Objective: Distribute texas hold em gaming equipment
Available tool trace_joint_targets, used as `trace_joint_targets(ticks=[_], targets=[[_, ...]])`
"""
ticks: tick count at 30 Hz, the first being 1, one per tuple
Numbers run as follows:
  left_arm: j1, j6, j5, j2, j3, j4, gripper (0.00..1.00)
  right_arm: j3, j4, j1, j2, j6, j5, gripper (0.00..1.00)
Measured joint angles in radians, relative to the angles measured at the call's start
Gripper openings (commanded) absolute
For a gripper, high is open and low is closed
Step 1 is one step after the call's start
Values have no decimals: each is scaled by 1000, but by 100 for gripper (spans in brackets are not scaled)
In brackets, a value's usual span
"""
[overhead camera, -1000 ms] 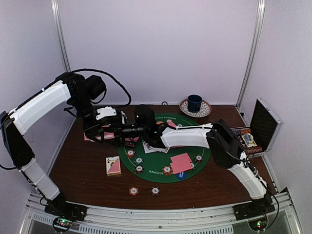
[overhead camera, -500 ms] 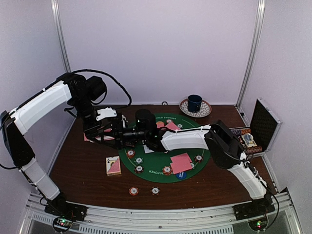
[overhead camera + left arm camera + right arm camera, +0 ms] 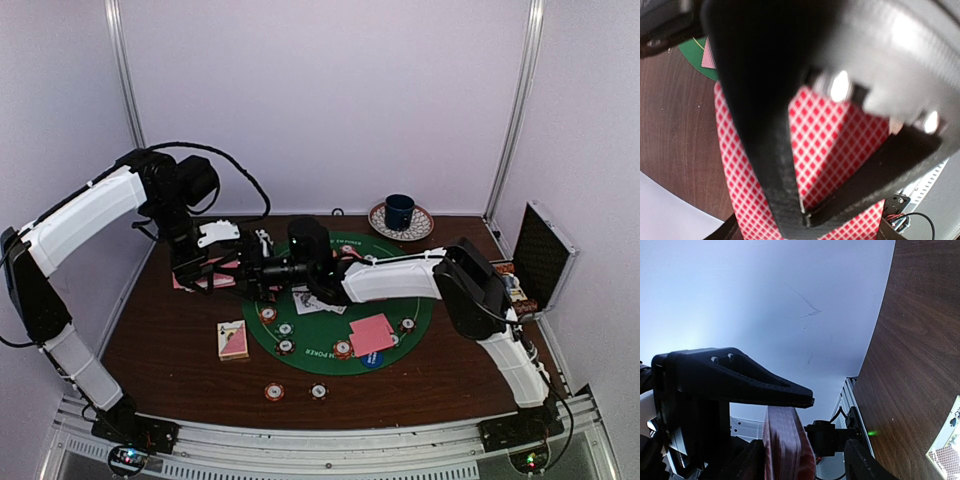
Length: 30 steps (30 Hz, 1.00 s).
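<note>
The card deck point(image 3: 840, 145) is being clamped by the left gripper point(image 3: 250, 268). The right gripper's point(image 3: 290, 268) jaws, now closer, are being narrowed around it with a gap left. Chips point(image 3: 515, 297) are being held in the open case point(image 3: 545, 250).

1. The right wrist point(image 3: 308, 240) shifted a little toward the right of the frame, with the right gripper point(image 3: 262, 270) at the deck point(image 3: 786, 442).
2. Its jaws drew closer together astride the deck.
3. The right elbow point(image 3: 476, 284) swung further right, covering more of the open case point(image 3: 545, 250) at the right edge.
</note>
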Motion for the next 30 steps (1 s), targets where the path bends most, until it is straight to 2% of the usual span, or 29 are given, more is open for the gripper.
trace_joint_targets(ticks=[10,15,20,25,30], targets=[[0,0,-1,0,0,-1,0,-48,-20,-22,-42,-24,-1,52],[0,0,-1,0,0,-7,0,-50,-37,-28,-44,-27,-6,61],[0,0,1,0,-2,-7,0,-9,-51,-20,-34,-6,-9,63],[1,0,8,-6,-2,-5,0,32,-21,-8,-5,39,-8,61],[1,0,8,-7,-2,-6,0,11,-5,-6,-2,35,-8,52]])
